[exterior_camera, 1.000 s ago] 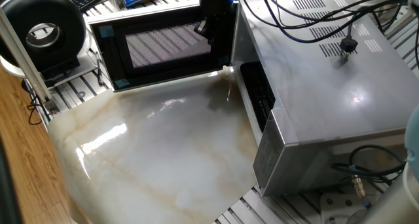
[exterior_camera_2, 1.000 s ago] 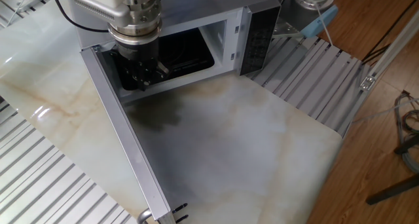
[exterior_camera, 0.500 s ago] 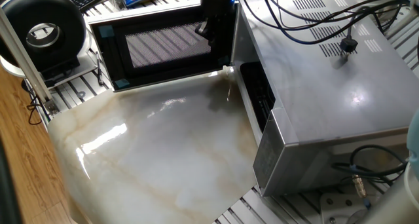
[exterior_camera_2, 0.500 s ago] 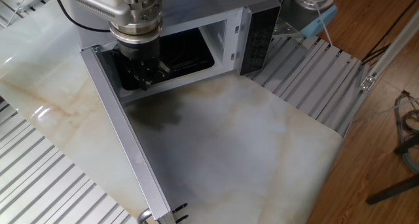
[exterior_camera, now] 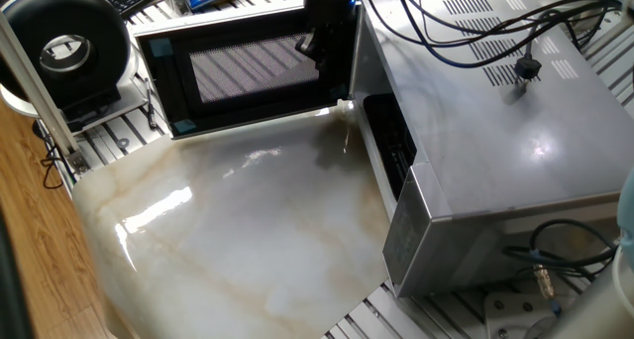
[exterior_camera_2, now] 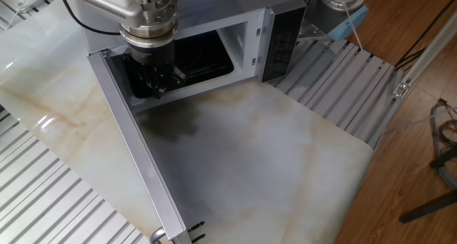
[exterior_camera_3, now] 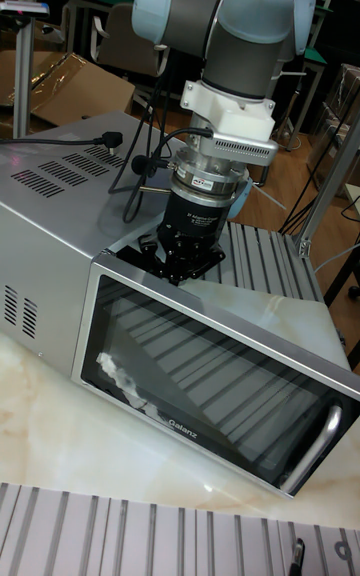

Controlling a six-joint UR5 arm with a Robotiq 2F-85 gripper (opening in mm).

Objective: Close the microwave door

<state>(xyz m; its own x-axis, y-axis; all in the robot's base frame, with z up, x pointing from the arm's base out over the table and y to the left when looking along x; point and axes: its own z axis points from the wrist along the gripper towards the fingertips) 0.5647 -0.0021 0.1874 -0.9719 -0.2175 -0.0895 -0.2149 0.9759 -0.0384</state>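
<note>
Only the tall fixed view shows the outer face of the wide silver microwave door (exterior_camera_3: 215, 391) with its glass window, the word "Galanz" and a vertical bar handle; one fixed view shows its black-framed mesh inner side (exterior_camera: 243, 69). The door stands swung wide open from the boxy silver microwave (exterior_camera: 495, 131). The black pincer (exterior_camera_2: 156, 78) hangs just inside the door's hinge end before the dark cavity; whether its jaws are parted, I cannot tell. The glossy marble tabletop (exterior_camera_2: 271, 158) lies bare in front.

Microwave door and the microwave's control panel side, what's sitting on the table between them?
Nothing: in the other fixed view, bare marble table spans from the microwave door to the microwave.
</note>
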